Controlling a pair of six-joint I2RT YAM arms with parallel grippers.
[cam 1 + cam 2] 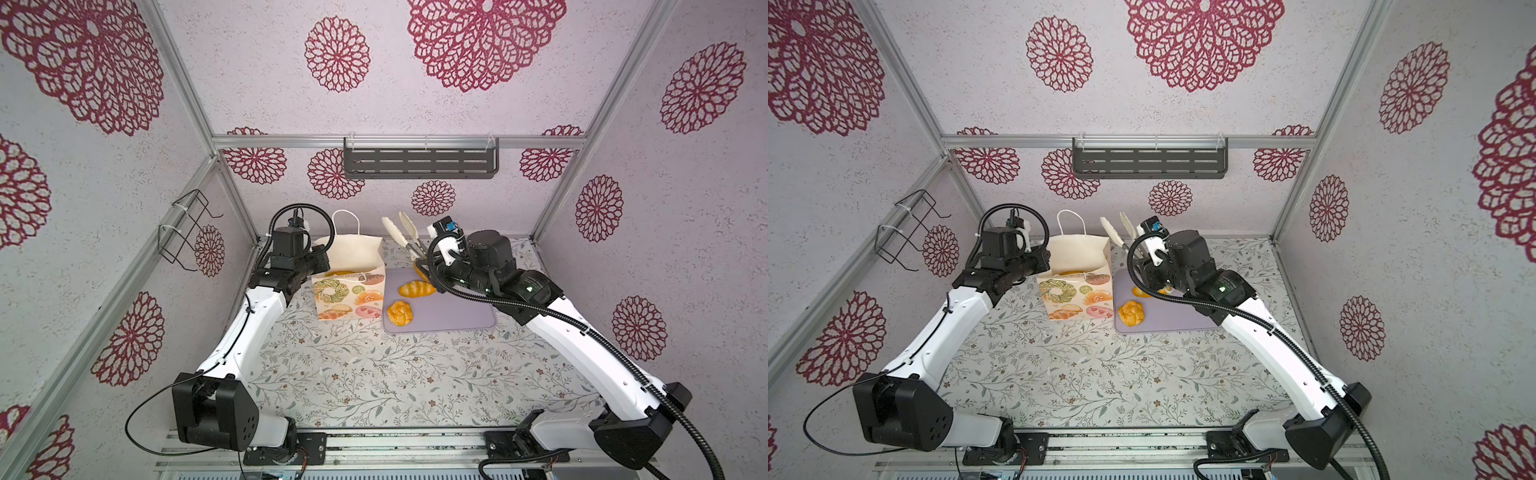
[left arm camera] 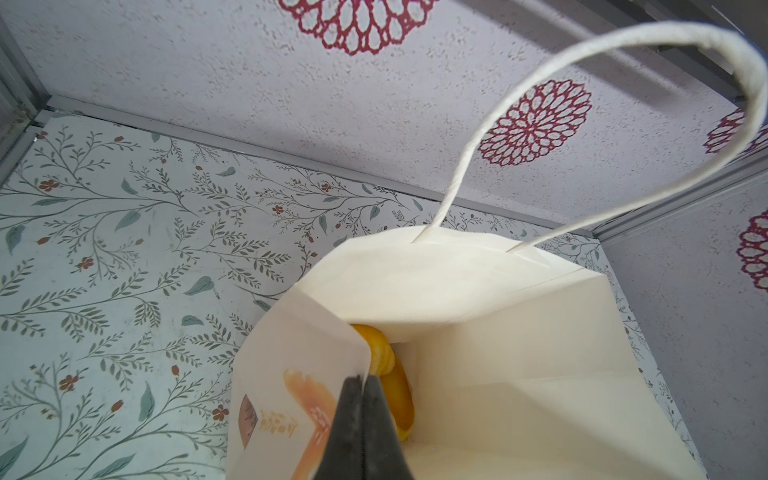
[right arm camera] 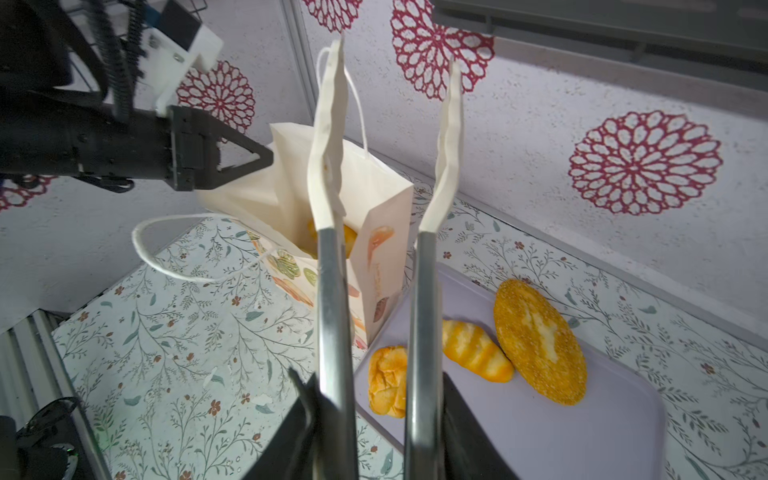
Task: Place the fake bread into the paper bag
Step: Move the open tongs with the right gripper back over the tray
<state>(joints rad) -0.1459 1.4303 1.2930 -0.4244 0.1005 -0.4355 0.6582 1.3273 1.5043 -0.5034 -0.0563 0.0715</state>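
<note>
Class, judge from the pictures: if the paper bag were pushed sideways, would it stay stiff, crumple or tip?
Probably crumples: the paper bag creases where the left gripper pinches its rim. Likely light and tall, so it may tip, though bread inside steadies it.

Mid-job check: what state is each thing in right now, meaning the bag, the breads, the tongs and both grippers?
paper bag: upright, mouth open, bread inside.
left gripper: shut on the paper bag's rim.
right gripper: part open, gripping the tongs' handles.
tongs: open, nothing between the tips.
round bun: lying on the lilac tray.
striped loaf: lying on the tray.
seeded oval loaf: lying on the tray.
</note>
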